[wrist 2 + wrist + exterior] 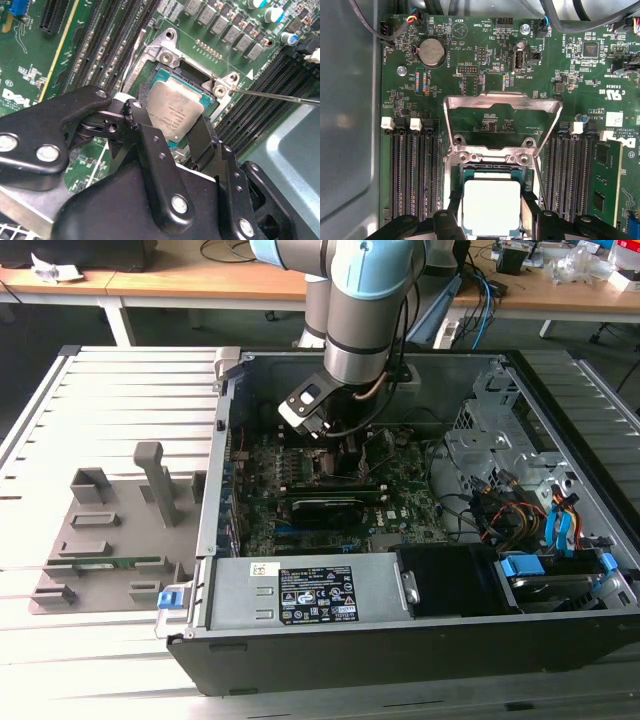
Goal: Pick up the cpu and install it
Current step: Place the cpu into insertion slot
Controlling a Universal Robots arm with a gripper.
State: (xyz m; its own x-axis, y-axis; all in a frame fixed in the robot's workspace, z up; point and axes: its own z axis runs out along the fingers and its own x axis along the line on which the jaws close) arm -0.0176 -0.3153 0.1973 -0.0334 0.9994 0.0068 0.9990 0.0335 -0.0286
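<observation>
Broadly, a slatted metal counter (110,400) carries an open computer case (420,650) lying on its side, with a grey holder tray (100,540) just beside it on the exterior view's left. A silver and pale-blue robot arm (365,320) reaches down into the case over the green motherboard (400,505). Along the case's near wall sits a metal power supply box (300,590) with a label, and a drive cage with blue clips (560,530) fills the end on the exterior view's right.

On the board, rows of black memory slots (415,175) run on both sides of the socket (167,52). The socket's hinged metal frame (502,102) is swung open and lies back away from it, and a thin metal lever (280,96) sticks out sideways near one corner.

The black end effector (170,117) hangs right over the socket. Its two fingers (150,145) are part open on either side of the cpu (177,110), not yet clamped on it as far as both wrist views show. The cpu sits inside the socket's opening with its silver top facing up and its thin rim showing around it; whether it is fully seated or just above the contacts cannot be told.

A round coin battery (431,52) sits on the board well apart from the socket, beyond the opened frame.
</observation>
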